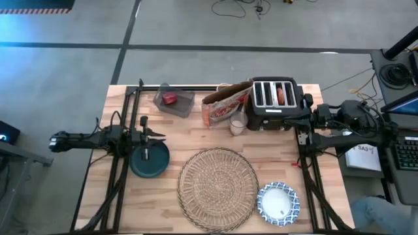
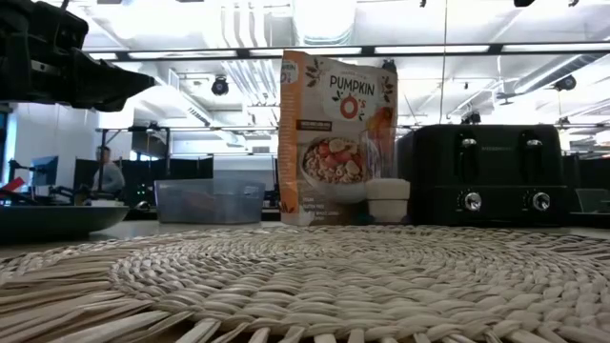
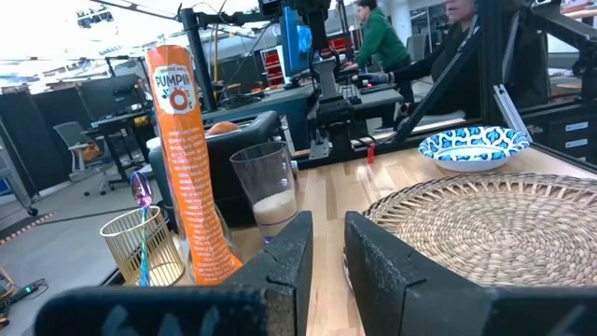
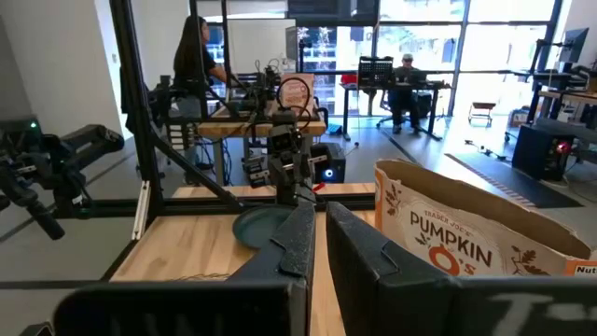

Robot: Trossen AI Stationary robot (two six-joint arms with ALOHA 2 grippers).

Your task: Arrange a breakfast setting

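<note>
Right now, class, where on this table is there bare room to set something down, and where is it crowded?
Bare wood lies between the dark teal plate and the clear plastic tray, and between the black toaster and the blue-and-white patterned bowl. The round woven straw placemat is empty. Crowded: the cereal box, small clear glass and toaster.

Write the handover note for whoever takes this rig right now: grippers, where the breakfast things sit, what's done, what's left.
Left gripper: over the teal plate at the table's left side, fingers nearly closed, holding nothing.
Right gripper: parked by the toaster, shut, empty.
Placemat: front centre, nothing on it.
Bowl: on the table just right of the placemat.
Glass: at the back, between the cereal bag and the toaster.
Spoon: standing in a wire cup behind the cereal bag.
Done: nothing placed on the mat yet.
Left: plate, bowl, glass and spoon all need arranging.
</note>
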